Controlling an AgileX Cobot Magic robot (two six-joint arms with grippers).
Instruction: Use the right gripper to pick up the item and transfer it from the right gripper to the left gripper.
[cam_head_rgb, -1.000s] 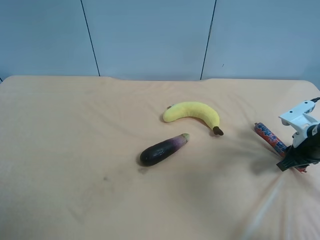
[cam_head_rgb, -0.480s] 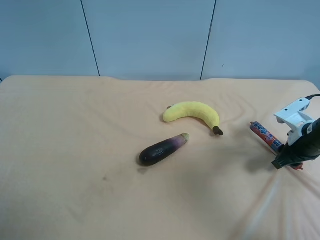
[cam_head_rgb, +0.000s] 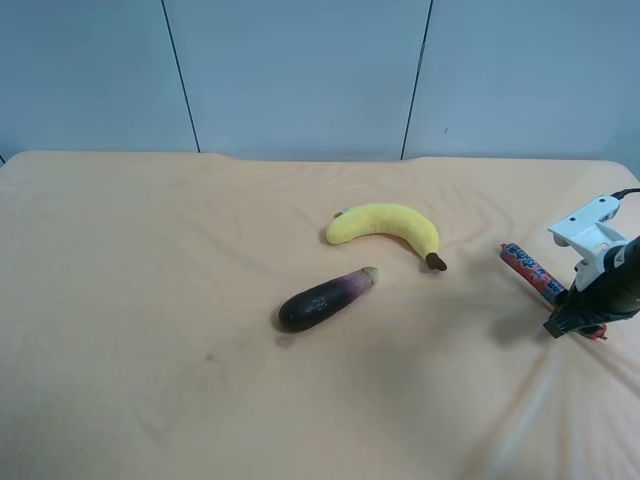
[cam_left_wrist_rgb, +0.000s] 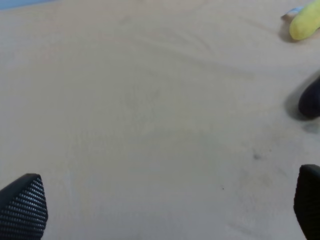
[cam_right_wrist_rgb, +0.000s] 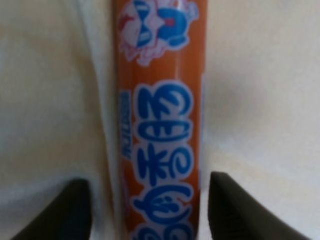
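The table (cam_head_rgb: 150, 300) ran edge to edge under a peach cloth (cam_head_rgb: 120, 400), and its whole left half was open cloth from the far edge to the near one. The left gripper (cam_left_wrist_rgb: 165, 205) hung over such bare cloth, jaws spread wide and holding nothing. Near the middle lay the eggplant (cam_head_rgb: 326, 299), with the banana (cam_head_rgb: 388, 226) just beyond it toward the far edge, and open cloth between them and the right edge. The item (cam_head_rgb: 530, 268) lay flat close to the right edge, its long axis slanting from far-left to near-right, with the far end toward the banana. Its near end sat under the right gripper (cam_head_rgb: 575, 322). In the right wrist view the jaws stood partly apart, astride the item (cam_right_wrist_rgb: 160, 125), one of the fingers (cam_right_wrist_rgb: 75, 210) on each side, not clamped.
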